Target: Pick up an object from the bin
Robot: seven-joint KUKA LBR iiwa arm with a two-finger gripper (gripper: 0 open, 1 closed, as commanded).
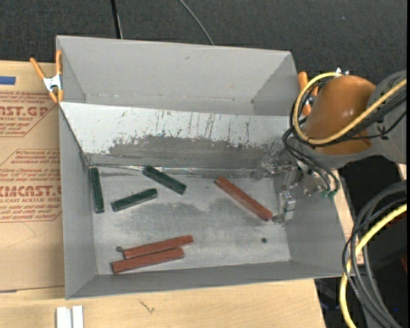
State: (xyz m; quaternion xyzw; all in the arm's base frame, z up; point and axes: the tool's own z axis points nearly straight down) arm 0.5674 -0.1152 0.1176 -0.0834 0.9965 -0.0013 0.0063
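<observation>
You are early in the pick: nothing is off the floor of the bin (171,74) yet. The gripper (284,209) is low at the bin's 3 o'clock side, right at the lower end of a reddish-brown stick (242,197) — touching it or just beside it, I cannot tell which. You cannot read the claw from here either. Whether it is spread or pressed together does not show, so do not count the stick as gripped. What is left, as I judge it, is the close, if it is not already made, and the whole lift.

The stick lies flat on the floor, at about 3 o'clock from the floor's centre. Its long axis runs from 10 o'clock to 4 o'clock, with the 4 o'clock end at the gripper. Well apart from it lie three green sticks (133,199) toward 9 o'clock and a pair of reddish sticks (154,245) toward 7 o'clock — neither is in the way.
</observation>
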